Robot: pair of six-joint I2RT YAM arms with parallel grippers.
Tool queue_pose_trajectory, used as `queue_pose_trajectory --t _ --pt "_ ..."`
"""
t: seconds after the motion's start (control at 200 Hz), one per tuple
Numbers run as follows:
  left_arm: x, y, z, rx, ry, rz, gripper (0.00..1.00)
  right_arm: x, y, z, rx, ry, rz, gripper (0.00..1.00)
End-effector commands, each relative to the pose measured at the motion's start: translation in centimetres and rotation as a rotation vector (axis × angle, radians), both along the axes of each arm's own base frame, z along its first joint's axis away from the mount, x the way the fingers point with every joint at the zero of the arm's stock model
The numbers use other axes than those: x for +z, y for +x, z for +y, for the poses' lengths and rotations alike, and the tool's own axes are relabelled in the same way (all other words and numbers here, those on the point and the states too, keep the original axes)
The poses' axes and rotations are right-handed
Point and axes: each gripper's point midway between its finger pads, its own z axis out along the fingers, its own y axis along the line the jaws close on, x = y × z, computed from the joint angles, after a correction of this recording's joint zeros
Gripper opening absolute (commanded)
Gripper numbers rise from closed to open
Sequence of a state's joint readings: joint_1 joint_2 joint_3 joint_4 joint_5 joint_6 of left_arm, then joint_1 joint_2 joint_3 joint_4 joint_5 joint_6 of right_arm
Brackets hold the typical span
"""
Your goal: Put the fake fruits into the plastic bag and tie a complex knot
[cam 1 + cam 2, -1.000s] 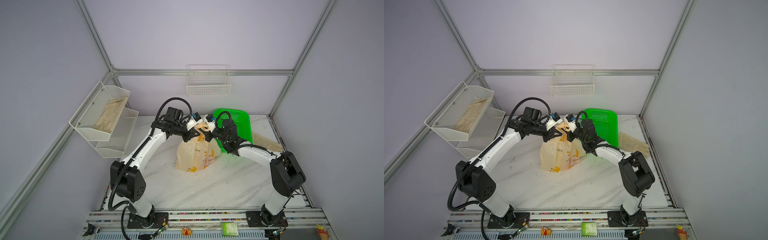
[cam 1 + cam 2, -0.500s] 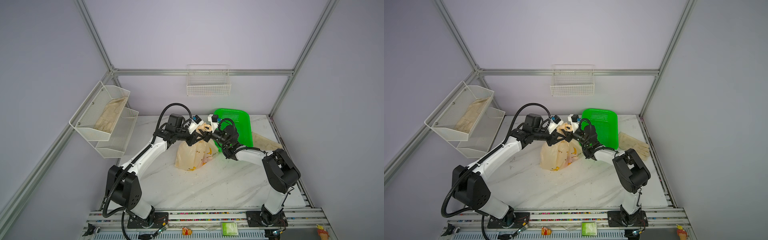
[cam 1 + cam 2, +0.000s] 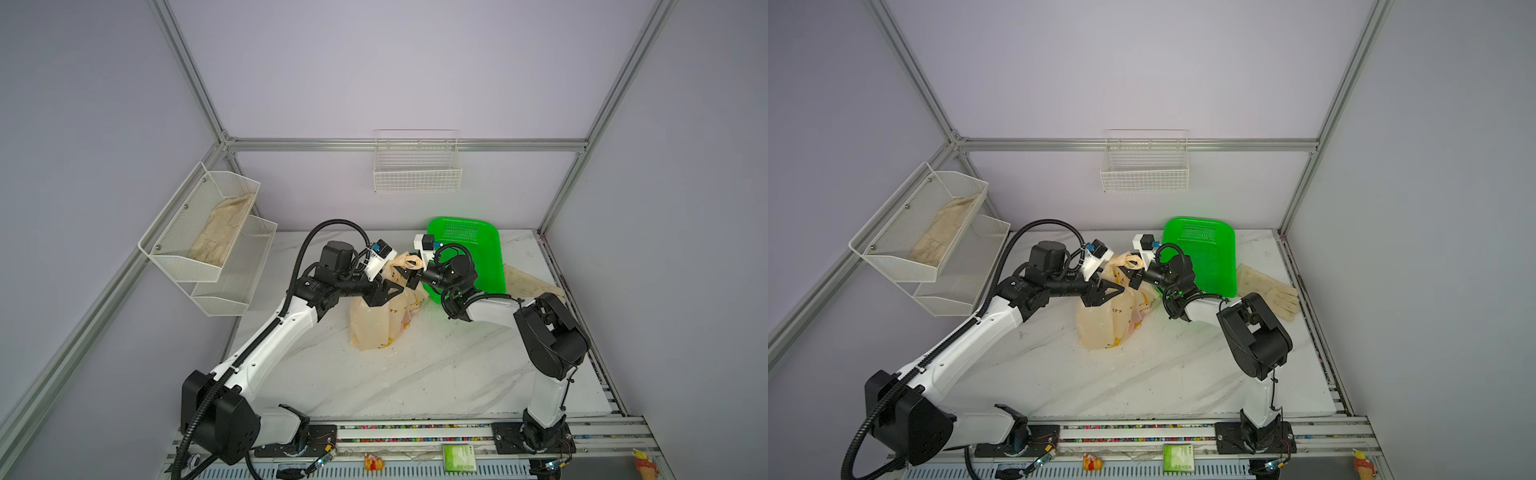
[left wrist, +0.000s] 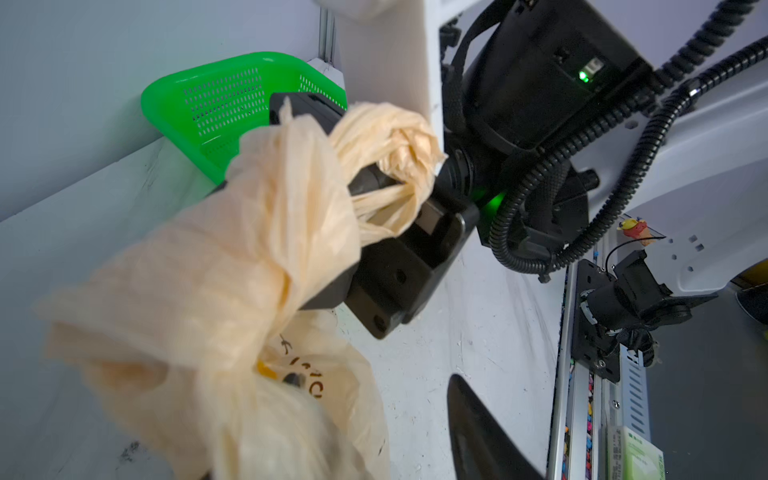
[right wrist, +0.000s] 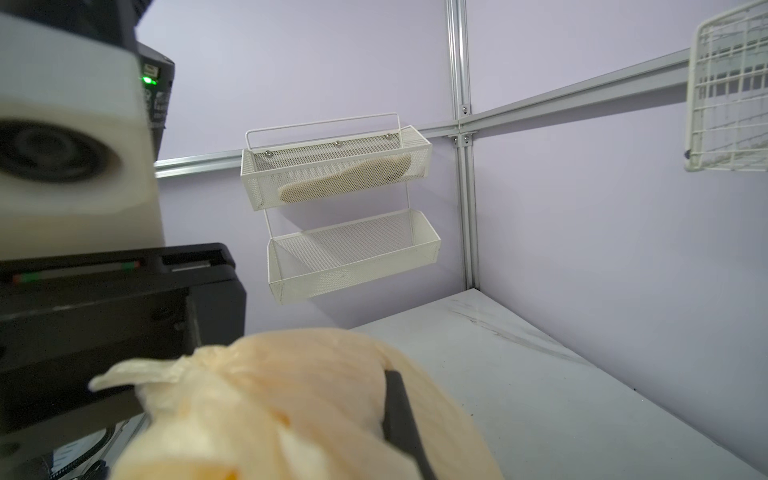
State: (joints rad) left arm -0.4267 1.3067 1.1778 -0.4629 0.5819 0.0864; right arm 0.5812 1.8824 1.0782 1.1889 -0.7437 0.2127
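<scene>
Plastic bag (image 3: 372,324) standing on table (image 3: 415,374) by green basket (image 3: 469,249), top lifted.
Right gripper (image 3: 407,275) shut tight on knot (image 4: 395,145), to hold straps pulled up.
Left gripper (image 3: 386,294) part open near bag neck, holding nothing, maybe ready for new grab.
Fake fruits not seen, likely inside.

One plastic bag (image 3: 374,328), one green basket (image 3: 486,257), two white wire racks (image 3: 216,232).

Bright, soft, even light in both top views; weak soft-edged shadows on the table (image 3: 415,374). Oversaturated glow on the green mesh basket (image 3: 478,266). Slight wide-angle bending at frame edges. Left wrist view: near plastic bag (image 4: 187,291) smeared, out of focus. Right wrist view: whole foreground blurred, far mesh wall rack (image 5: 336,166) sharp.
</scene>
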Motion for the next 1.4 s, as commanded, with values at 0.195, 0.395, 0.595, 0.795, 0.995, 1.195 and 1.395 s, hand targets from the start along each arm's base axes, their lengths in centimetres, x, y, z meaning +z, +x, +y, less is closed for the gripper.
queue_pose_trajectory --t 0.195,0.395,0.595,0.795,0.995,1.195,1.395 --pt "-1.9 -2.1 1.4 0.069 -0.016 0.055 0.47 2.6 -0.8 0.0 0.073 0.070 -0.075 0.00" --pt "0.4 -2.7 -2.1 -0.019 -0.163 0.051 0.48 1.7 -1.3 0.2 0.134 0.135 -0.016 0.00" --pt "1.7 -3.0 -1.8 -0.037 -0.149 0.024 0.56 1.3 -1.5 0.8 0.153 0.110 -0.018 0.00" --pt "3.0 -3.3 1.7 0.076 -0.023 -0.096 0.77 0.4 -2.2 1.3 0.214 0.071 -0.011 0.00" --pt "4.6 -3.7 4.8 0.152 0.049 -0.204 0.90 0.4 -2.4 1.4 0.223 0.053 -0.023 0.00" --pt "6.9 -0.8 10.0 0.420 0.066 -0.290 0.81 0.7 -2.7 1.5 0.244 0.044 -0.037 0.00" --pt "5.2 1.9 11.0 0.440 0.212 -0.394 0.56 1.7 -3.2 1.3 0.260 0.070 -0.041 0.00"
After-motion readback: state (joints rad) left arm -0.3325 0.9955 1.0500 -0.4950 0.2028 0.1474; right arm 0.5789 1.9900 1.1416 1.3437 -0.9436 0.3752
